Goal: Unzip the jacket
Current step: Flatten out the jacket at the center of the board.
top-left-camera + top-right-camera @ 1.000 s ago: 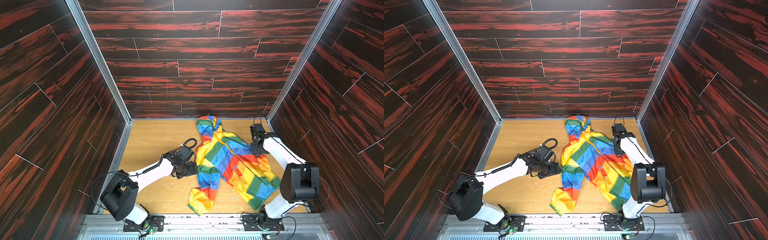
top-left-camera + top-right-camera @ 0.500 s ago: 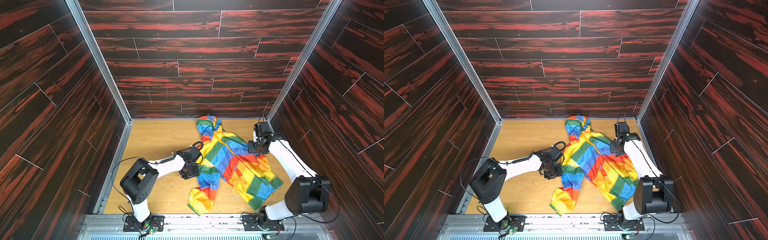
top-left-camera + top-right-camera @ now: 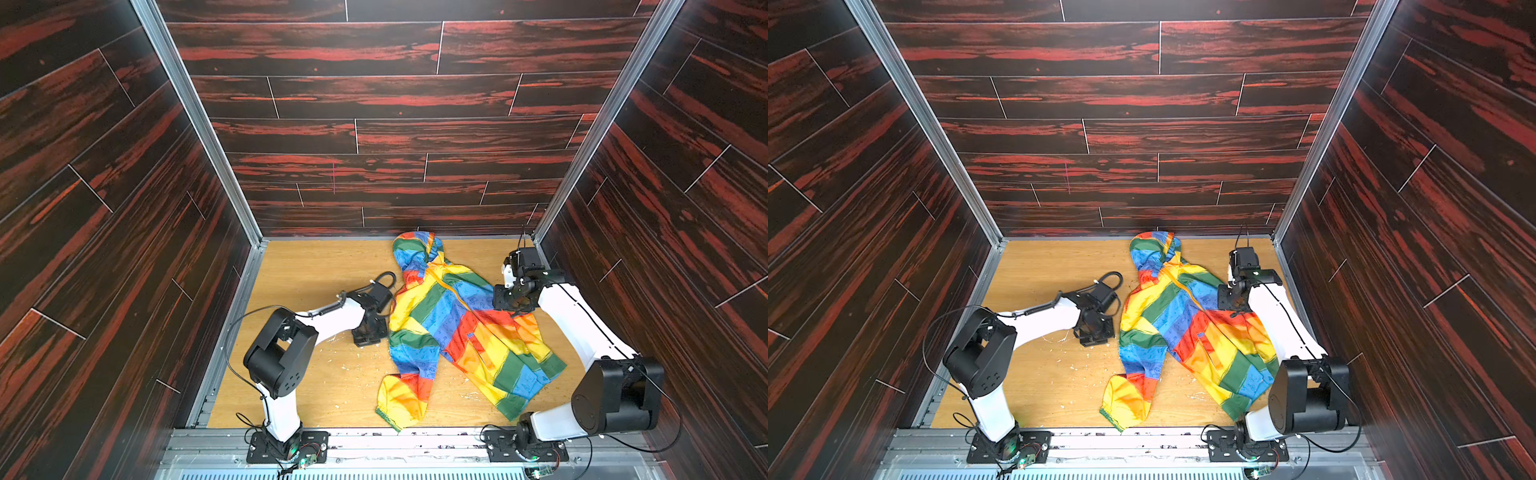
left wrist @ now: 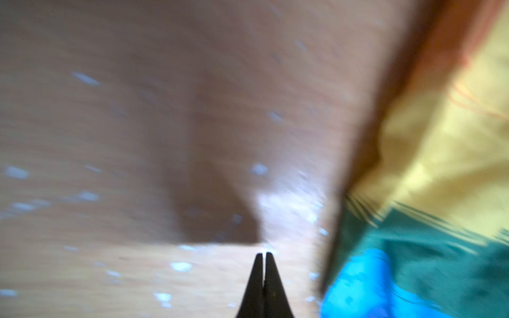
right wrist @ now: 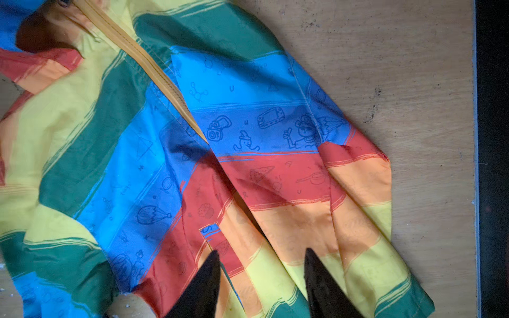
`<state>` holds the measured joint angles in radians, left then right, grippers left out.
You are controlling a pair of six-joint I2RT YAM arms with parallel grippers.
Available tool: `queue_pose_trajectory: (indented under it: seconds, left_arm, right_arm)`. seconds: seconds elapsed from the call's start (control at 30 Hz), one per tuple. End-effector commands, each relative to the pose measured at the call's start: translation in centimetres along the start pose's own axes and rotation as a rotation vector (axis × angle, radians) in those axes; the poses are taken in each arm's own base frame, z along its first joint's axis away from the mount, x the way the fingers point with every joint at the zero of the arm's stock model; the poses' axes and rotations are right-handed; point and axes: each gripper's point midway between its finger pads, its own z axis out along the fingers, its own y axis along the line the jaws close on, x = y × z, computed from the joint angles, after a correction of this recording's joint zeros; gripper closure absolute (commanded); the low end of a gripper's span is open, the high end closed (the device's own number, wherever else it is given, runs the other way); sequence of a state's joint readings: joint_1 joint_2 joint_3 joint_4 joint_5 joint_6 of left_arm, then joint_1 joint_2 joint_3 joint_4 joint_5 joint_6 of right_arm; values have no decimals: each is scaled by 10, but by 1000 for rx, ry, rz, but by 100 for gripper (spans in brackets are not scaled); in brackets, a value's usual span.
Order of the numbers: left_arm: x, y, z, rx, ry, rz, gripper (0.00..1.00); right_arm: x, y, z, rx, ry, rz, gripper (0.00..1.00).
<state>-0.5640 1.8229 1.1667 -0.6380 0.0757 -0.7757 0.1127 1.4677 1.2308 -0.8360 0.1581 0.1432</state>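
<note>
The rainbow-striped jacket (image 3: 453, 328) (image 3: 1183, 328) lies crumpled on the wooden table, hood toward the back wall. Its yellow-orange zipper (image 5: 154, 68) (image 3: 449, 286) runs down the front from the collar. My left gripper (image 4: 263, 254) (image 3: 368, 336) is shut with nothing between its fingers. It points down at bare table just beside the jacket's (image 4: 440, 165) left edge. My right gripper (image 5: 261, 256) (image 3: 509, 305) stands open well above the orange and yellow stripes of the jacket (image 5: 192, 137), to the right of the zipper, holding nothing.
Dark red wood-pattern walls (image 3: 374, 124) close in the table at the back and both sides. The table (image 3: 324, 266) is dotted with white specks. A metal rail (image 3: 395, 444) with both arm bases runs along the front edge.
My left gripper's jaws have closed on nothing and that arm's elbow has folded in toward its base. My right gripper's jaws have narrowed a little while it stayed over the jacket's right side.
</note>
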Motion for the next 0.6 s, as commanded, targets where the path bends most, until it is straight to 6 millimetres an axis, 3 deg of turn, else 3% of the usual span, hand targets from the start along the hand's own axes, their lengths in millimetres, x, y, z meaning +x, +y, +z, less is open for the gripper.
queue_pose_trajectory:
  seconds: [0.0,0.03,0.1,0.13,0.17,0.27,0.4,0.57]
  left_arm:
    - [-14,25,-37,-41,-65,47,100]
    - [-14,28,-45,-49,-73,65,91]
    - [-9,28,-56,-33,-76,99,59]
    - [-2,27,-59,-6,-61,95,48]
    - [6,26,-58,18,-46,84,43]
    - [40,21,-57,73,-6,95,36]
    - [85,7,-52,118,51,138,34]
    - [114,-17,-55,211,62,166,33]
  right_arm:
    - [8,8,-4,-44,2,6,49]
    - [9,12,-4,-65,7,2,49]
    - [12,19,-6,-103,7,-1,47]
    - [12,23,-8,-121,5,-1,46]
    - [14,26,-9,-134,7,3,45]
    - [17,37,-12,-186,15,14,42]
    - [16,51,-18,-213,1,7,41]
    - [9,62,-23,-228,-14,3,41]
